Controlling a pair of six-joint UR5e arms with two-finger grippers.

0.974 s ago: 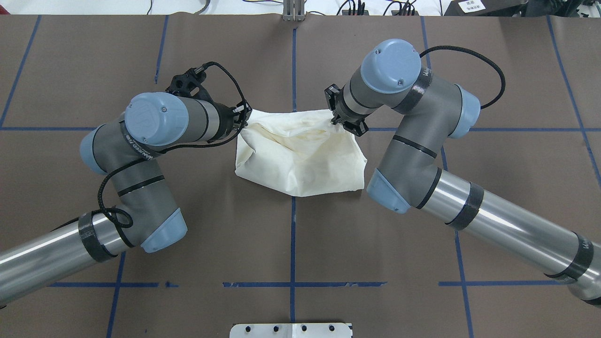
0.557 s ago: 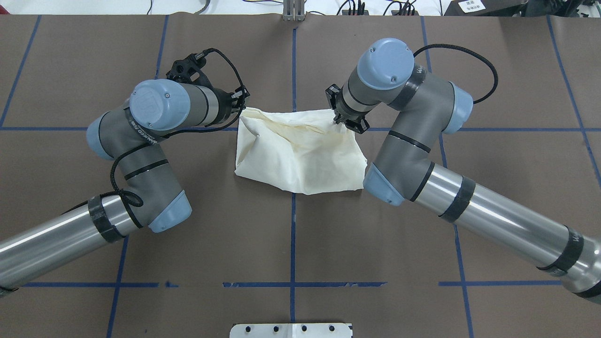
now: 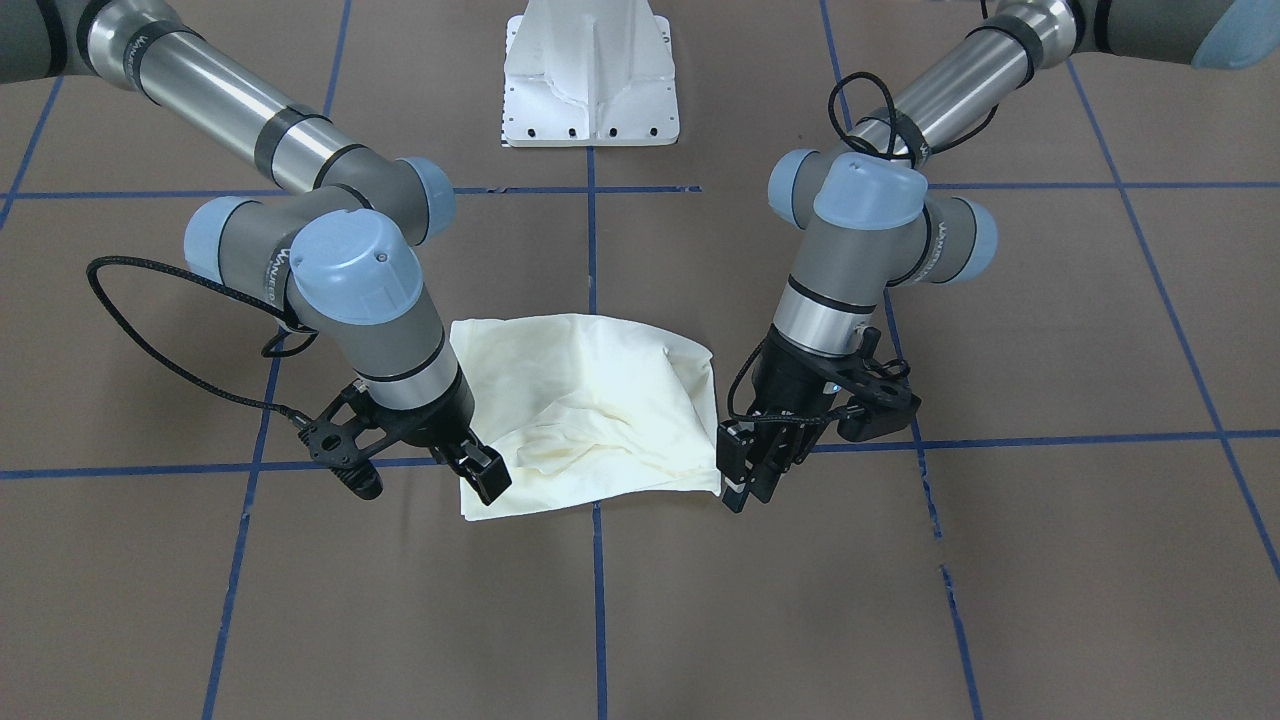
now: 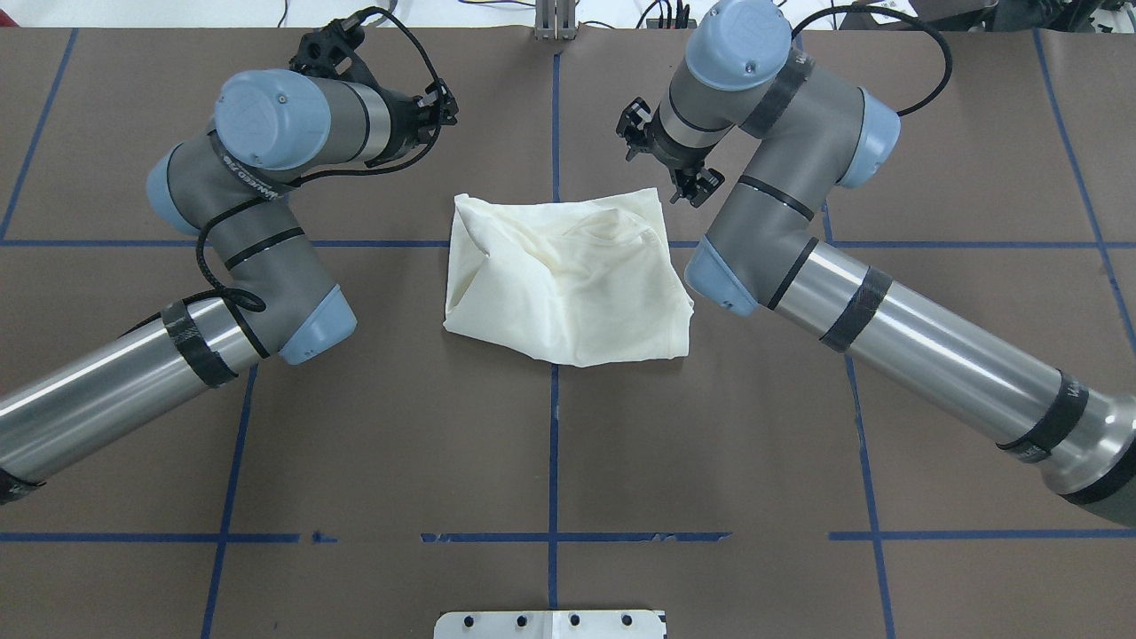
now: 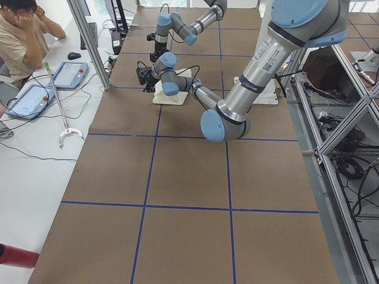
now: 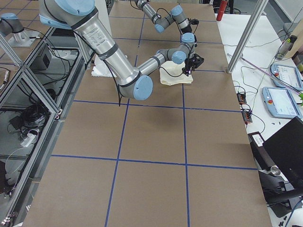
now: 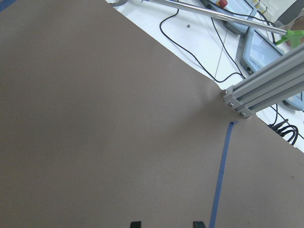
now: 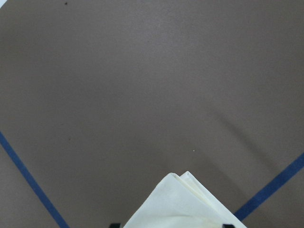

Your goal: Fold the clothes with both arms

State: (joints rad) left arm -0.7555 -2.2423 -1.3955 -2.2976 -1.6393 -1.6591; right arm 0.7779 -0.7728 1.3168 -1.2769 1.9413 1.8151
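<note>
The cream shirt (image 4: 568, 284) lies folded in a rough square at the table's middle, plain side up, no print showing. It also shows in the front view (image 3: 590, 400) and small in both side views (image 5: 169, 94) (image 6: 175, 75). My left gripper (image 4: 444, 105) (image 3: 745, 480) is open and empty, raised beyond the shirt's far left corner. The left wrist view shows its gripper (image 7: 167, 224) over bare brown mat. My right gripper (image 4: 667, 164) (image 3: 483, 475) is open and empty, raised above the shirt's far right corner. That corner (image 8: 185, 204) shows below the gripper in the right wrist view.
Brown mat with blue tape lines (image 4: 554, 444) covers the table. The white pedestal base (image 3: 590, 80) stands at the robot's side. An aluminium post (image 7: 266, 85) and cables stand at the far edge. A seated operator (image 5: 21, 35) and tablets are beyond it.
Both grippers have let go of the shirt's far edge, opened, and moved away toward the far side. The lifted edge has dropped and the shirt lies flat.
</note>
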